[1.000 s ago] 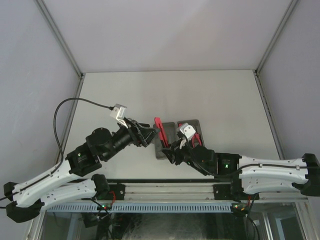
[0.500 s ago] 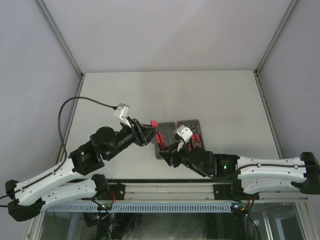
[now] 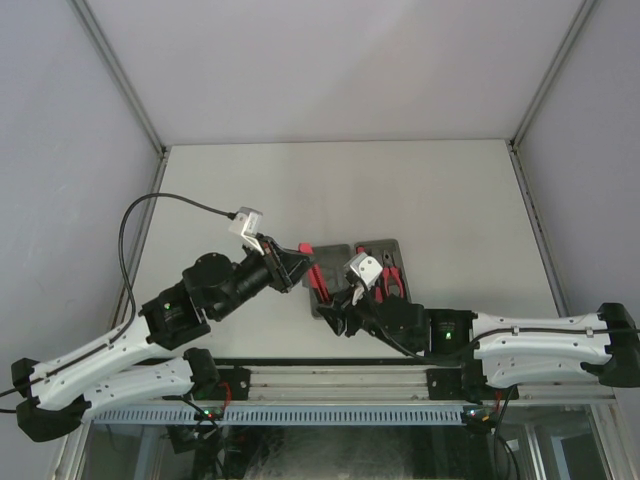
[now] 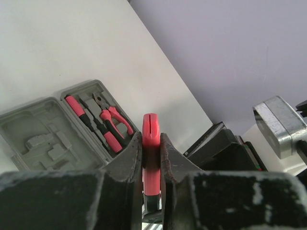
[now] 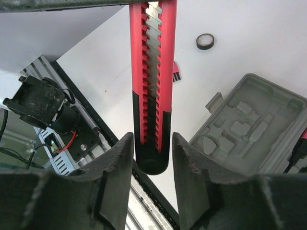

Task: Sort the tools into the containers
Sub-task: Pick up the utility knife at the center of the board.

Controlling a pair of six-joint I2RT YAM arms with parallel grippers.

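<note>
Dark ring (image 5: 205, 41), right wrist view only

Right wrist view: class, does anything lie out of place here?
Yes. The small dark ring lies on the bare table, apart from the grey tray, whose recesses stand empty. The red cutter is gripped, not stray.

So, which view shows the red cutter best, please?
The right wrist view: the red cutter runs lengthwise, notched slot plain. The left wrist view shows only its thin edge; the top view, most of its length, but small.
</note>
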